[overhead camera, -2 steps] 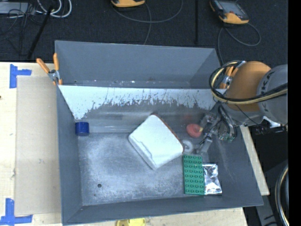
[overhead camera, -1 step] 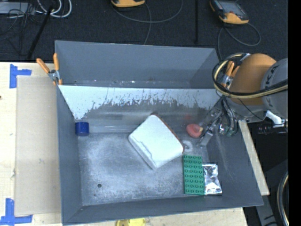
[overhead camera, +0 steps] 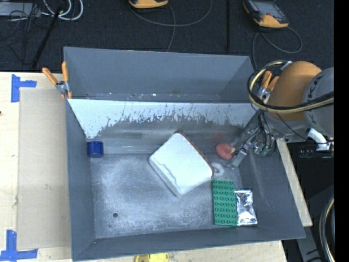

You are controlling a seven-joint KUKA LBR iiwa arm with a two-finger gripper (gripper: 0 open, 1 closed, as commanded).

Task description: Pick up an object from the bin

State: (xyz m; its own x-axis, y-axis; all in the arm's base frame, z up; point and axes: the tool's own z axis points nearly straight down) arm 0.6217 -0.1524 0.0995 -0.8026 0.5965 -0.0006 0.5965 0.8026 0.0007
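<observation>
We find the claw (overhead camera: 238, 150) low in the right part of the bin (overhead camera: 163, 231), near the back wall, with a small pink suction cup at its tip. We cannot tell whether the claw is wide or narrow, and we see nothing held in it. A white box (overhead camera: 180, 164) lies tilted near the middle. A green plate (overhead camera: 224, 202) and a foil packet (overhead camera: 245, 207) lie side by side nearer the front, and a blue cap (overhead camera: 95, 149) sits well apart at the left. We judge the step in hand to be the approach, with no grasp confirmed. The next move calls for bringing the pink suction cup onto an object in the bin, then lifting clear of the box and the right wall.
</observation>
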